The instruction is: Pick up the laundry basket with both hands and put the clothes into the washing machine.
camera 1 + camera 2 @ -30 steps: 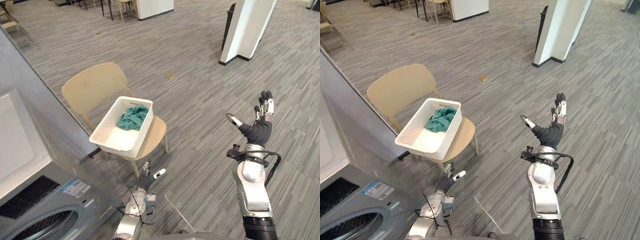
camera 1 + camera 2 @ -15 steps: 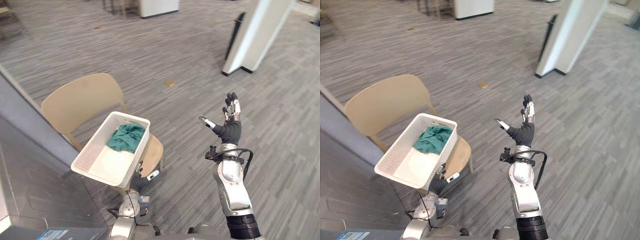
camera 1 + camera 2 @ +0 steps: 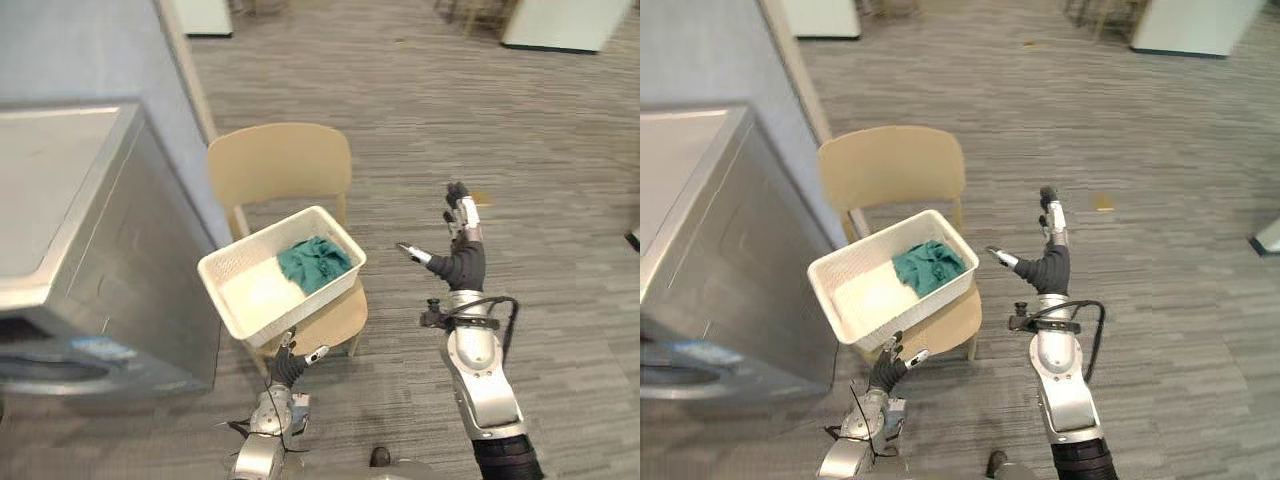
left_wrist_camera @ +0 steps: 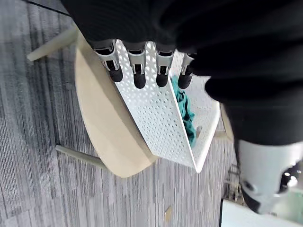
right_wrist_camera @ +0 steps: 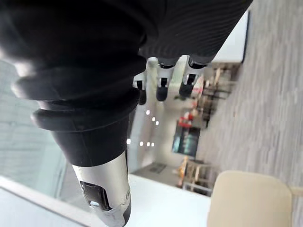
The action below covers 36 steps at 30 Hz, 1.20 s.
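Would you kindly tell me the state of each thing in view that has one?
Basket: upright on the chair seat, unheld.
Clothes: crumpled inside the basket.
Chair: upright, bearing the basket.
Washing machine: beside the chair; door state cannot be told.
Left hand: open, low before the basket, empty.
Right hand: open, raised right of the basket, empty.

Laundry basket [image 3: 252, 293]: white, rectangular, perforated plastic walls, open top. Rests askew on the seat of a beige chair [image 3: 280, 165], one end overhanging.
Clothes [image 3: 313, 263]: one crumpled teal garment, lying in the basket's end nearer the backrest.
Washing machine [image 3: 90, 230]: silver-grey, standing just beside the chair.
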{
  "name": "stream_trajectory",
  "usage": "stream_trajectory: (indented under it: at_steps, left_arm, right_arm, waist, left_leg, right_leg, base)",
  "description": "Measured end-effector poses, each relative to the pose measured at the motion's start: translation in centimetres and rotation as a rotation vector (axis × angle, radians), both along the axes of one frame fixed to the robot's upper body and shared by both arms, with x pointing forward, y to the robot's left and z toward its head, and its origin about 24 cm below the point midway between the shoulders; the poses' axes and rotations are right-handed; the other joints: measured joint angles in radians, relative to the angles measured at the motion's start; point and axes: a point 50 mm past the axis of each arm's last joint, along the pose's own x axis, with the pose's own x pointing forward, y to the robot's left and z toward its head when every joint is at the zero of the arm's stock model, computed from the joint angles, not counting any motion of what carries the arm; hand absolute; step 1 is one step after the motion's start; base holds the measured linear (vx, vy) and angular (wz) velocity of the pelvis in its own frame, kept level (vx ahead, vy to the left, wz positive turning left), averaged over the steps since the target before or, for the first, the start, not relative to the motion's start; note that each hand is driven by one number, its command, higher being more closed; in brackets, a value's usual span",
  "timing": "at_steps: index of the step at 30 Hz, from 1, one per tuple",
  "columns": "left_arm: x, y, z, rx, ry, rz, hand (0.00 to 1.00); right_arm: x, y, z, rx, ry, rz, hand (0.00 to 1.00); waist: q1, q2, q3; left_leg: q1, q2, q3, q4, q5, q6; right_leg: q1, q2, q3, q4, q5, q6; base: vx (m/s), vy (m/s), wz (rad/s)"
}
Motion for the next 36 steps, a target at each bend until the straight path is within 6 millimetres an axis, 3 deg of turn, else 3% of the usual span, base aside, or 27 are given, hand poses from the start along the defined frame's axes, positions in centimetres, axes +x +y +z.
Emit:
stream_trajectory:
  at_steps: [2,4,5,7,8,10,15,18,20,25,31,36]
  left_arm:
    - [0.0,0.6,-0.1,0.015,0.002,0.010,0.00]
    - [-0.3,1.2,-0.3,0.034,0.011,0.011,0.00]
    - [-0.5,1.3,-0.5,0.035,0.019,0.009,0.00]
    - [-1.1,1.2,-0.8,0.036,0.031,-0.017,0.00]
    - [-1.4,1.6,-0.9,0.059,0.031,-0.039,0.00]
    - [-1.6,2.5,-1.0,0.100,0.032,-0.056,0.00]
    - [-1.7,4.9,-0.3,0.155,0.007,-0.066,0.00]
    - [-1.0,5.4,1.0,0.154,-0.068,-0.079,0.00]
    - [-0.5,5.9,1.8,0.156,-0.117,-0.055,0.00]
    - [-0.7,7.4,1.8,0.168,-0.118,0.018,0.00]
    - [-0.5,8.8,1.4,0.191,-0.098,0.115,0.00]
    - [0.9,8.9,2.0,0.153,-0.132,0.168,0.00]
  right_arm:
    - [-0.3,-1.3,-0.3,-0.061,0.013,-0.052,0.00]
    - [-0.3,-2.3,-0.4,-0.136,0.026,-0.075,0.00]
    - [-0.3,-2.9,-0.7,-0.179,0.046,-0.086,0.00]
    - [-0.1,-4.6,-1.5,-0.266,0.099,-0.116,0.00]
    - [0.0,-5.2,-1.9,-0.295,0.128,-0.122,0.00]
    - [0.2,-5.6,-2.3,-0.369,0.156,-0.115,0.00]
    - [3.1,-7.5,-2.1,-0.620,0.230,-0.111,0.00]
    - [6.1,-8.3,-0.6,-0.708,0.243,-0.133,0.00]
    - [8.0,-9.3,0.7,-0.765,0.252,-0.168,0.00]
    - [8.9,-10.8,3.0,-0.854,0.244,-0.245,0.00]
    - [10.8,-12.0,4.5,-0.899,0.285,-0.296,0.00]
    - [12.6,-11.4,8.6,-0.985,0.222,-0.343,0.00]
  waist:
    - [0.001,-0.017,0.009]
    - [0.000,-0.016,0.017]
    - [-0.003,-0.015,0.022]
    - [-0.002,-0.005,0.018]
    - [-0.001,-0.017,0.019]
    - [0.000,-0.038,0.028]
    - [0.005,-0.040,0.080]
    - [0.010,-0.037,0.138]
    - [0.028,-0.035,0.197]
    - [0.029,-0.035,0.238]
    - [0.026,-0.037,0.303]
    - [0.029,-0.035,0.352]
  left_leg:
    - [0.000,0.037,0.315,-0.045,0.066,0.096]
    - [-0.017,0.077,0.433,-0.008,0.040,0.133]
    - [-0.020,0.094,0.463,0.016,0.039,0.134]
    - [-0.023,0.083,0.473,-0.021,0.056,0.080]
    - [-0.024,0.057,0.471,-0.061,0.070,0.061]
    - [-0.037,0.019,0.470,-0.127,0.103,0.066]
    - [-0.094,-0.035,0.463,-0.172,0.180,0.111]
    - [-0.141,-0.050,0.470,-0.175,0.200,0.130]
    - [-0.158,-0.053,0.482,-0.177,0.204,0.134]
    - [-0.190,-0.070,0.498,-0.233,0.240,0.143]
    - [-0.212,-0.078,0.521,-0.298,0.280,0.146]
    - [-0.249,-0.074,0.521,-0.303,0.295,0.148]
  right_leg:
    - [0.034,-0.027,-0.095,-0.023,0.003,-0.020]
    - [0.057,-0.030,-0.158,-0.041,0.003,-0.024]
    - [0.076,-0.032,-0.185,-0.055,0.004,-0.024]
    - [0.092,-0.042,-0.222,-0.074,0.007,-0.017]
    - [0.090,-0.058,-0.233,-0.090,0.013,-0.014]
    - [0.077,-0.076,-0.245,-0.122,0.034,-0.010]
    - [0.016,-0.109,-0.270,-0.140,0.088,0.024]
    - [-0.037,-0.124,-0.265,-0.138,0.114,0.030]
    - [-0.061,-0.130,-0.254,-0.144,0.132,0.037]
    - [-0.116,-0.134,-0.243,-0.176,0.166,0.040]
    - [-0.160,-0.132,-0.225,-0.225,0.208,0.039]
    - [-0.192,-0.122,-0.225,-0.243,0.229,0.033]
  base:
    - [-0.05,-0.106,1.31]
    - [-0.05,-0.033,1.01]
    - [-0.06,0.022,1.00]
    - [-0.08,0.109,0.67]
    - [-0.09,0.173,0.49]
    - [-0.07,0.164,0.42]
    - [-0.01,0.134,0.22]
    - [-0.03,0.110,-0.02]
    - [-0.04,0.065,-0.15]
    - [0.00,0.044,-0.10]
    - [0.01,0.032,-0.12]
    - [0.00,0.009,-0.02]
